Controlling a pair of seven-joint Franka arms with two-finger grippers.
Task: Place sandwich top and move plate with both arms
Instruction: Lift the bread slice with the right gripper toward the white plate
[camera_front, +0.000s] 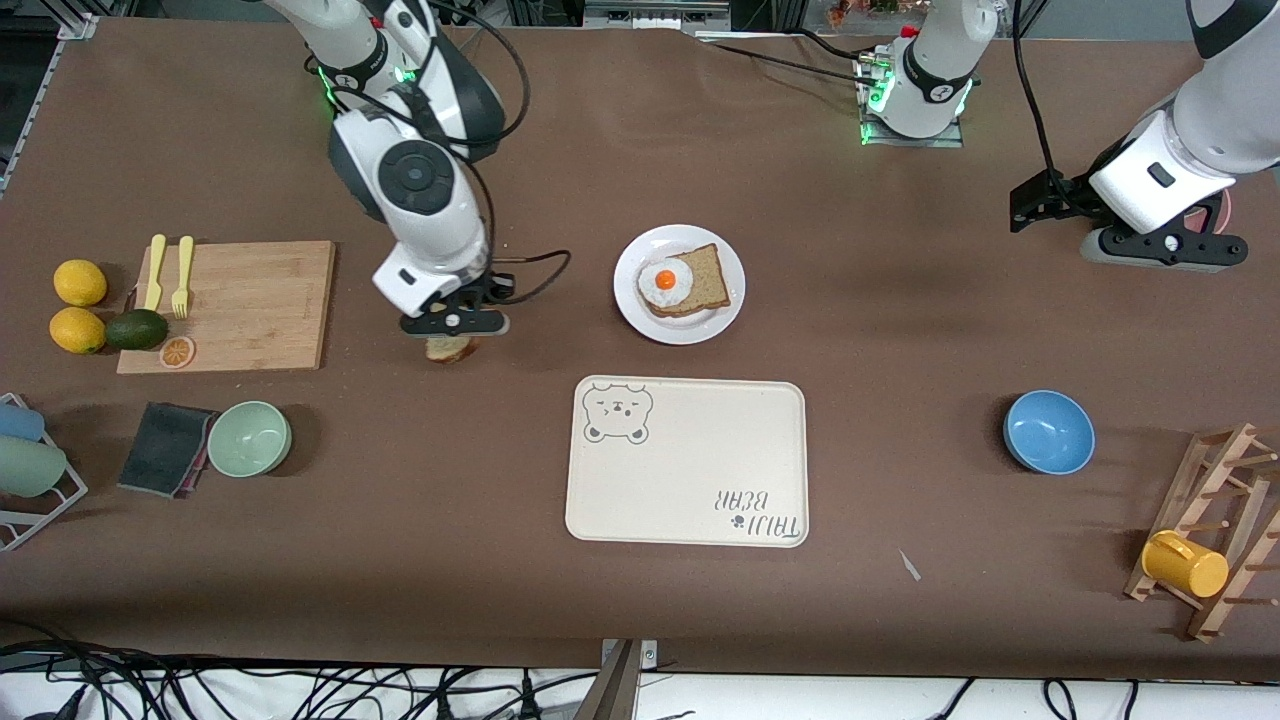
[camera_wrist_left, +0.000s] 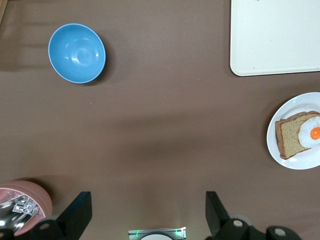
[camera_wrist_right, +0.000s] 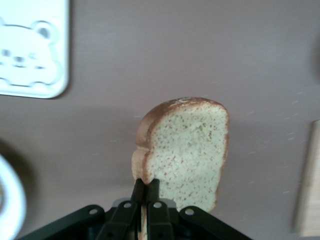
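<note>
My right gripper is shut on the sandwich top, a plain brown bread slice held by its edge, over the bare table between the cutting board and the plate; the slice peeks out under the fingers in the front view. The small white plate sits mid-table, farther from the front camera than the tray, bearing a bread slice with a fried egg. It also shows in the left wrist view. My left gripper is open and empty, waiting over the table at the left arm's end.
A cream bear tray lies nearer the front camera than the plate. A blue bowl, a wooden rack with a yellow mug, a pink dish, a cutting board with forks, lemons, an avocado and a green bowl are about.
</note>
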